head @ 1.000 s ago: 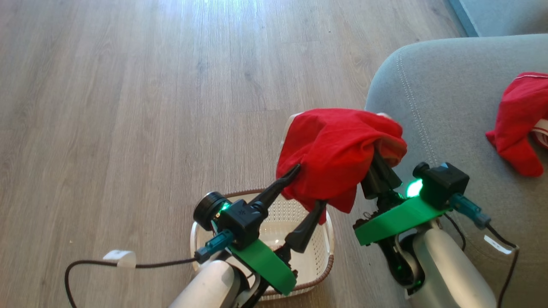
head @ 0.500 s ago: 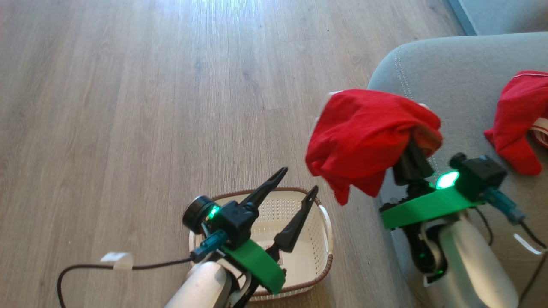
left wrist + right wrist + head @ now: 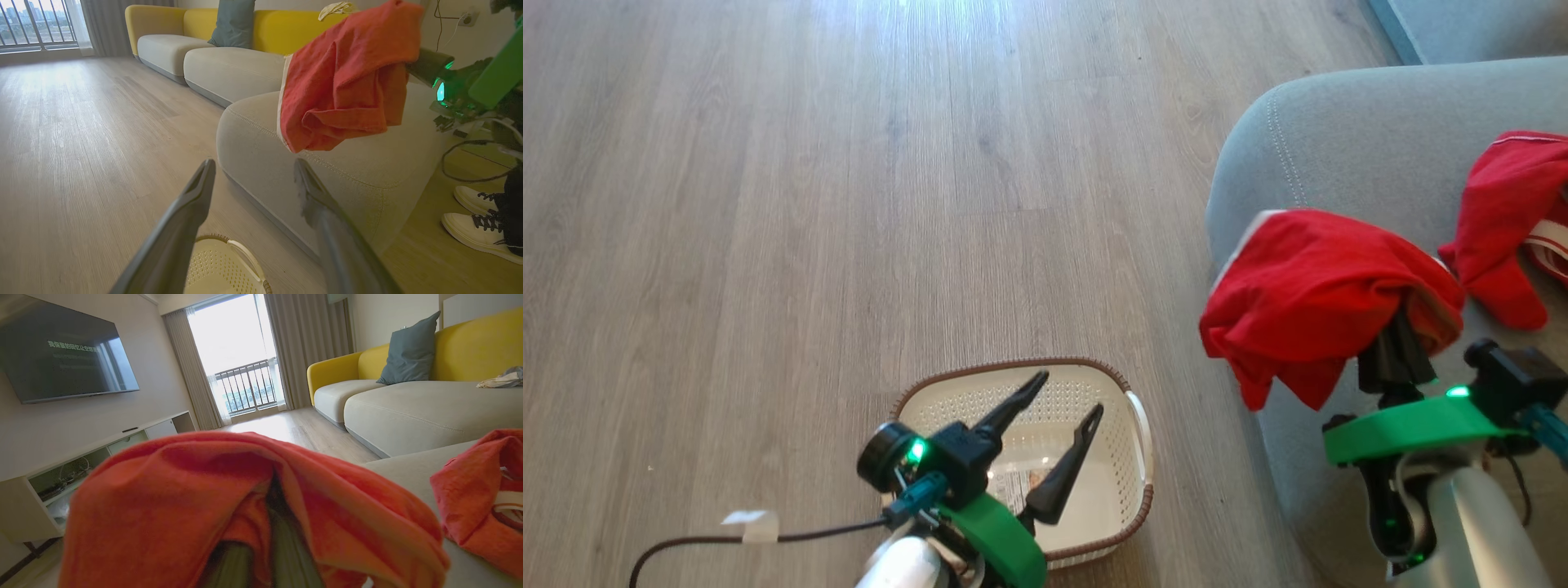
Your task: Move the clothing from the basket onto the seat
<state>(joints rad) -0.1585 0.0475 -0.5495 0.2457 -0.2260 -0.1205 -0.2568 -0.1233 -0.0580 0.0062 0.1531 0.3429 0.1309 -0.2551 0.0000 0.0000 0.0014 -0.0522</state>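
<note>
clothing point(image 3: 1315, 286): a red bundle with a white edge, right of centre in the head view, hanging over the left edge of the seat. Can't tell if the lowest fold touches the cushion.
right hand point(image 3: 1395, 355): lower right of the head view. Holding the clothing, which is draped right over my fingers. The tips are buried in the fabric, and my right wrist view is mostly red cloth.
left hand point(image 3: 1070, 392): bottom centre of the head view, fingers spread wide with nothing between them, hovering above the basket.
basket point(image 3: 947, 400): on the floor at bottom centre, well left of the seat. The perforated wall, brown rim and a label sticker point(image 3: 1013, 486) on the bottom are all showing.
seat point(image 3: 1356, 139): big grey cushion filling the right side of the frame, pale stitching along its rounded corner.
second red piece point(image 3: 1499, 220): lying on the seat at the far right edge, white stripes visible, just beside the one I'm carrying.
floor point(image 3: 768, 204): pale wood planks across the left and top.
sneakers point(image 3: 478, 220): someone's white pair, lower right of my left wrist view.
</note>
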